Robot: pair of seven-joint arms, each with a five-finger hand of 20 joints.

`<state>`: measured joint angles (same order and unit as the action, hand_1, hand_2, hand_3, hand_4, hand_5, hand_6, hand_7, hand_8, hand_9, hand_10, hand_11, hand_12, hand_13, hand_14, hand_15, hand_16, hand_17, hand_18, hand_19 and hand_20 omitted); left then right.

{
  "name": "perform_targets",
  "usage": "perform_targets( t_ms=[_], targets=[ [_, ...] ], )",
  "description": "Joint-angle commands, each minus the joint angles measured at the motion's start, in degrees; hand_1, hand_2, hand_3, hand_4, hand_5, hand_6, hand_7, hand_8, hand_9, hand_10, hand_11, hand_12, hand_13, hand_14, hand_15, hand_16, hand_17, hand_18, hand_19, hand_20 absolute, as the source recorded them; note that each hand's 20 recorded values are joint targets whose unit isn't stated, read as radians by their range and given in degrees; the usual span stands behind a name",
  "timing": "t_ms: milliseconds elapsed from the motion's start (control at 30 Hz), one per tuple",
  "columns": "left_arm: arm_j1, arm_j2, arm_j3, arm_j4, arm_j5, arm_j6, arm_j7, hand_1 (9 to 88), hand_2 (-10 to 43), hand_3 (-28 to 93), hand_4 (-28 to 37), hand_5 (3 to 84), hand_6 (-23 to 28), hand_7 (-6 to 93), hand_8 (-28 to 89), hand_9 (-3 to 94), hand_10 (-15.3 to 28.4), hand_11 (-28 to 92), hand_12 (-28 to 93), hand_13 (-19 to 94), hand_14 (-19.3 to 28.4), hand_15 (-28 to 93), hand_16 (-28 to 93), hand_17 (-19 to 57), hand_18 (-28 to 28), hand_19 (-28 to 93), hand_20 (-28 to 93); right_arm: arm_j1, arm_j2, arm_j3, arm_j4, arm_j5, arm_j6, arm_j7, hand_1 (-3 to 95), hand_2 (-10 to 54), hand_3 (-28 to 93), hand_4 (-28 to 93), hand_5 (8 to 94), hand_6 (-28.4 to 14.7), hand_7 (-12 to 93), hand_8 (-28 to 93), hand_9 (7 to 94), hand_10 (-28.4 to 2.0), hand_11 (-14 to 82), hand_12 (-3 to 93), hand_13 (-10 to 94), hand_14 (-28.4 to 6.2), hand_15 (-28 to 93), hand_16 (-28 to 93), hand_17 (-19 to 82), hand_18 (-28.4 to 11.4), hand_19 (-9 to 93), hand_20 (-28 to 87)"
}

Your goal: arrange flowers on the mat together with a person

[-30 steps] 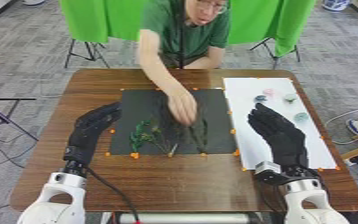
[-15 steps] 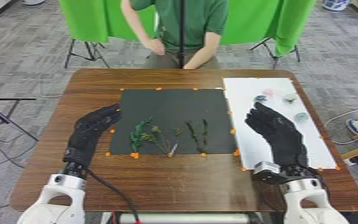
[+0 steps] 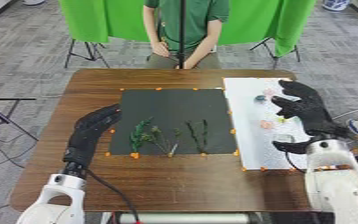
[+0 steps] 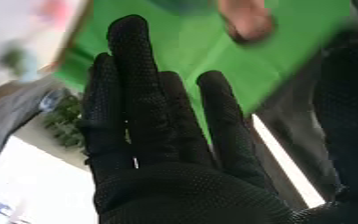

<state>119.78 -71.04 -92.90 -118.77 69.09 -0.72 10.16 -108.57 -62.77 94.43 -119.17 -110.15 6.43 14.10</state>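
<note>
While right hand point(image 3: 310, 111) is spread, dark mat point(image 3: 171, 107) lies on brown table point(image 3: 175, 187), green cloth point(image 3: 91, 20) beyond.

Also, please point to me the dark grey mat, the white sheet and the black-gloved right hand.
Dark grey mat point(image 3: 171, 107): head view, middle.
White sheet point(image 3: 249, 116): head view, bare left part.
Right hand point(image 3: 315, 114): head view, glove's middle.
</note>
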Motion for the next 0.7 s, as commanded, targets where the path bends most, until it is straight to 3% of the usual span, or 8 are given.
perform_targets(
  t_ms=[33,233,700],
  targets=[
    [0.68,0.20,-0.43,-0.04,-0.06,-0.15,-0.64,34.7,-3.9,59,-15.8,46.8,4.6,12.4,-6,44.0,11.8,17,16,34,16.1,12,6,3.7,13.3,9,19,1.20,7.27,-1.02,2.77,-22.78,-11.83,4.22,28.6,-9.5,70,-18,47.4,-4.4,11,-8,51.6,-19.1,13.9,20.6,68,-15.3,45,22,36,-22.1,75,45],
    [0.66,0.25,-0.32,0.02,-0.10,0.10,-0.35,34.6,-4.0,59,-15.8,46.8,4.6,12.3,-6,44.0,11.8,17,16,34,16.2,12,6,3.7,13.4,9,19,3.94,9.37,-4.23,5.83,-23.50,-16.53,5.49,31.5,-9.5,69,-20,50.8,-3.2,12,-8,61.0,-18.1,17.6,19.7,74,-12.8,46,23,41,-21.5,80,45],
    [0.51,0.05,-0.13,0.12,-0.03,-0.19,-0.43,34.5,-4.0,59,-16.0,46.7,4.6,12.4,-5,44.0,11.8,17,16,34,16.1,12,6,3.4,13.5,9,19,12.60,10.16,-14.22,16.02,-27.96,-16.01,8.21,35.9,-9.5,68,-21,51.9,-2.4,12,-8,69.0,-17.1,16.9,18.8,81,-9.5,43,25,47,-18.8,83,41]
  ],
)
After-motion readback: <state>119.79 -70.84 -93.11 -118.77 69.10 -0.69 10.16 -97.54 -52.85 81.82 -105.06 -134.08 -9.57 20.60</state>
